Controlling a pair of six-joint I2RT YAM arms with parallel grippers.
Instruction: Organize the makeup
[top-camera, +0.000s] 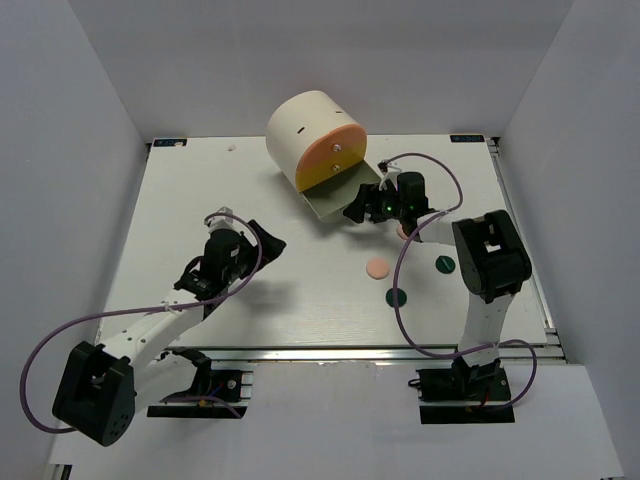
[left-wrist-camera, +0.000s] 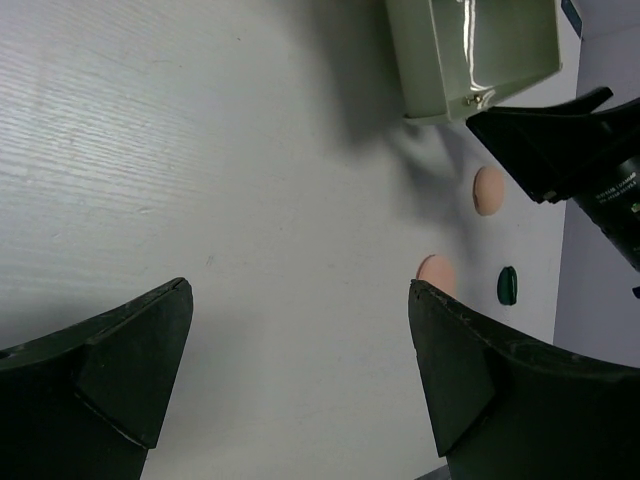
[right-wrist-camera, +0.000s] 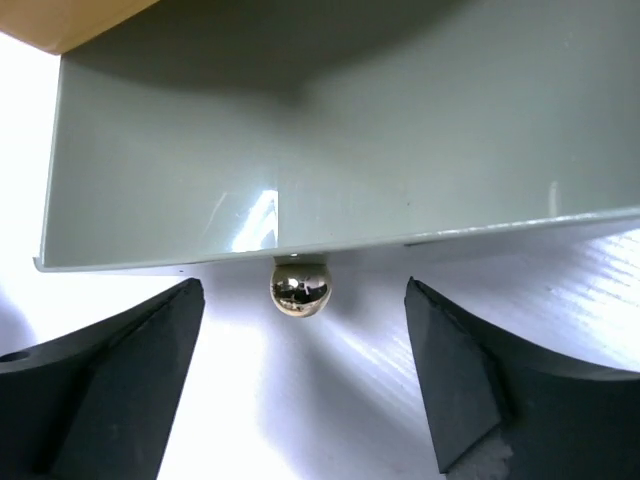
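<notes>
At the back of the worktop, close to the far edge, we see a big cream drum with an orange front. Its grey-green drawer is pulled out toward the middle. White walls stand along the left, back and right edges.

The right gripper is right at the drawer's front. Its two fingers are wide apart, one on each side of the little shiny knob, and they do not touch it. The right arm bends over the right side of the worktop.

The left gripper hangs over a wide white stretch left of the middle, well apart from every edge. Its fingers are apart too and hold nothing.

The makeup lies on the right half. One peach disc sits in the open near the middle. A second peach disc lies close to the right gripper and is partly hidden from above. One dark green disc lies just beside the right arm. The other green disc lies nearer the front, by the purple cable.
</notes>
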